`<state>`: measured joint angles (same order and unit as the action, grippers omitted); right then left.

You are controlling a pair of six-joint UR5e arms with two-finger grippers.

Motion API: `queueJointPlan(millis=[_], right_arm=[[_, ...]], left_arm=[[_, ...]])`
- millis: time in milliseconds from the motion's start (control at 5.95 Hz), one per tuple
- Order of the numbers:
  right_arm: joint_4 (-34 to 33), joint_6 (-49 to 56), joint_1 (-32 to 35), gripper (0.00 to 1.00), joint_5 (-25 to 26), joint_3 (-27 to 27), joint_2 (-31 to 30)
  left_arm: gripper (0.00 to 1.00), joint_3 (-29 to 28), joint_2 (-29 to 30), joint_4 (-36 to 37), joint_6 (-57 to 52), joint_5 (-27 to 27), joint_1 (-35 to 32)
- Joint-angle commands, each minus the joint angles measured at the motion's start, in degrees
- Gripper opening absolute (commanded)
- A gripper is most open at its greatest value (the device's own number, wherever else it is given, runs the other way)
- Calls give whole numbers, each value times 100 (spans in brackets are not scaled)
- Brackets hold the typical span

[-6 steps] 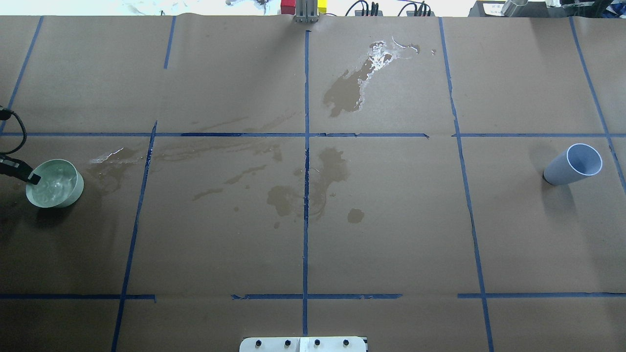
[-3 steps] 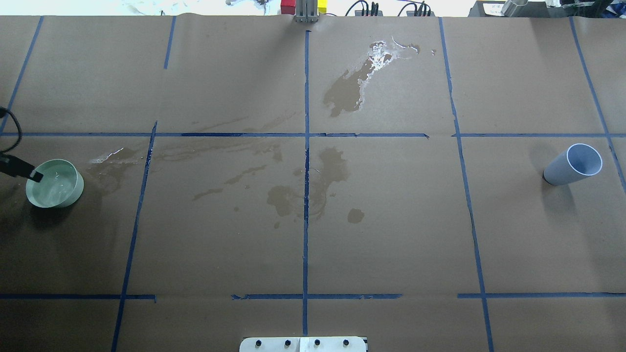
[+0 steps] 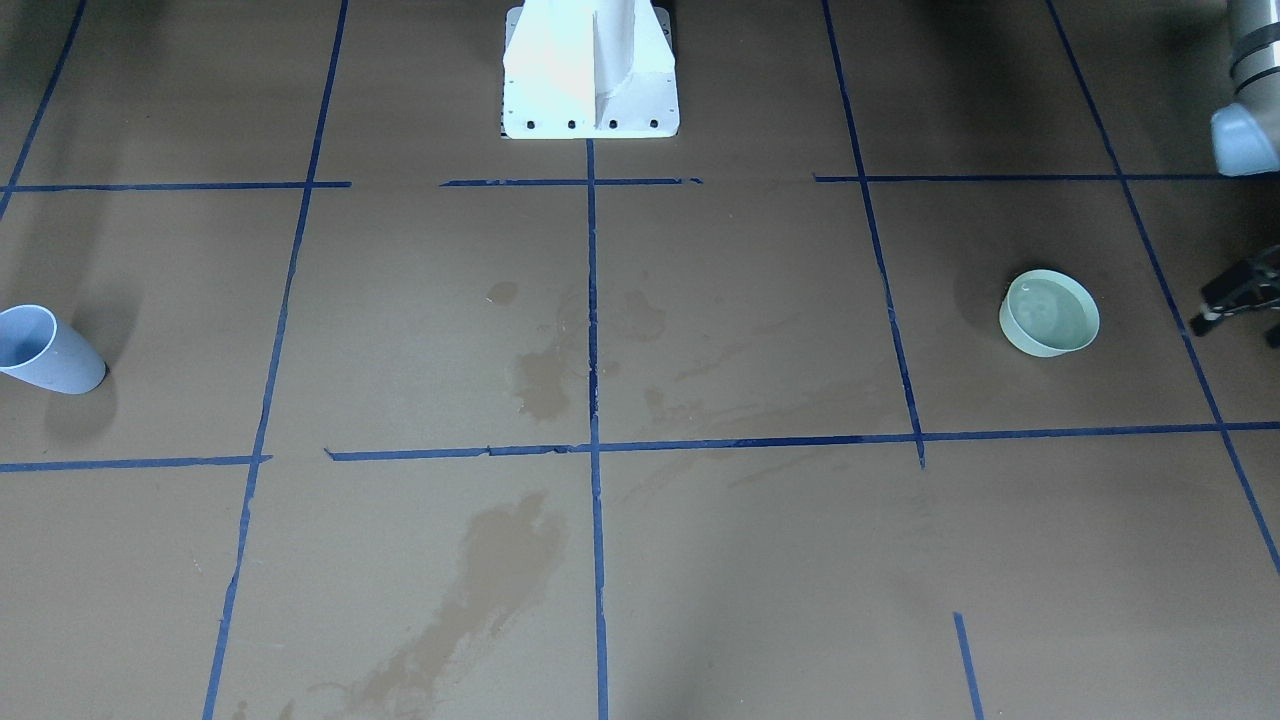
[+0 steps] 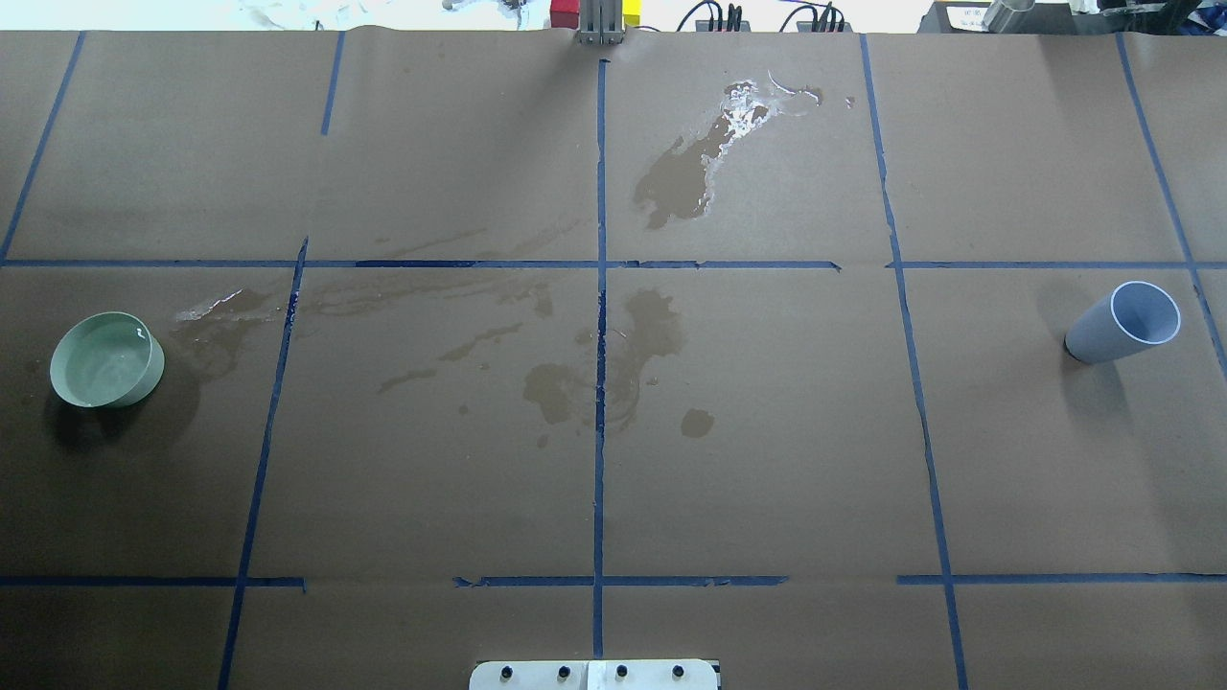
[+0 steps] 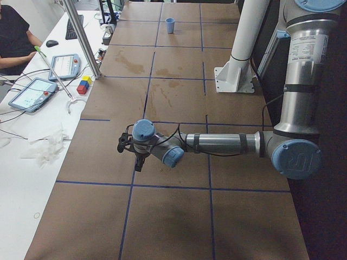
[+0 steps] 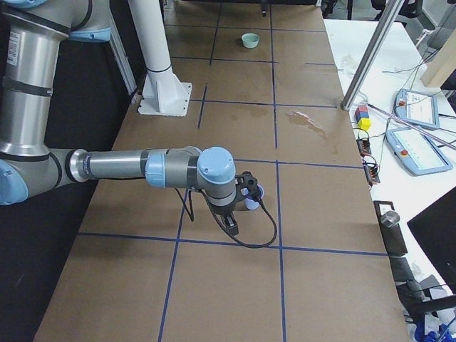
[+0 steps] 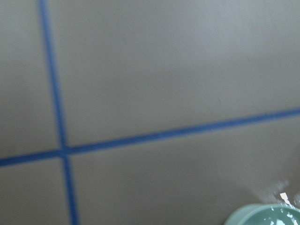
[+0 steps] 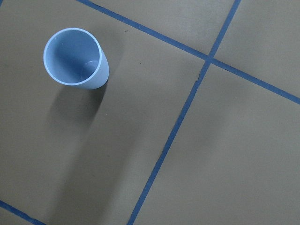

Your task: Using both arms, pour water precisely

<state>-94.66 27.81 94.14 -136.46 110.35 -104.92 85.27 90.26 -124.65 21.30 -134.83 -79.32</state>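
A pale green bowl stands on the table's left side and holds the water, which lies calm. The front-facing view shows the same bowl with my left gripper a short way off at the frame's edge, open, holding nothing. The left wrist view catches just the bowl's rim. An upright light blue cup at the far right looks empty in the right wrist view. My right gripper hovers close beside the cup; it is open.
Dark wet stains mark the brown paper at the centre, and a larger one lies toward the far edge. Blue tape lines grid the table. The white pedestal stands at the robot's side. A person sits at a side desk with tablets.
My left gripper, which had a finger at the bowl's rim, has pulled away to the left and left the overhead view. The ripples in the water have settled.
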Motion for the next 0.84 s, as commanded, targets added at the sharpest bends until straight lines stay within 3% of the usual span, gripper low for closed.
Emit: queueJointPlan(millis=[0, 336, 504, 672], right_arm=[[-9, -12, -45, 100, 32, -57, 15], [-9, -212, -159, 100, 15, -110, 24], [0, -406, -220, 100, 32, -110, 24], [0, -425, -221, 100, 41, -119, 24]], left_arm=[[100, 312, -158, 951, -807, -17, -556], [100, 1259, -106, 3645, -2570, 17, -1381], [100, 1412, -123, 4233, -2631, -8, -1384], [100, 1448, -201, 4326, -2623, -35, -1393]])
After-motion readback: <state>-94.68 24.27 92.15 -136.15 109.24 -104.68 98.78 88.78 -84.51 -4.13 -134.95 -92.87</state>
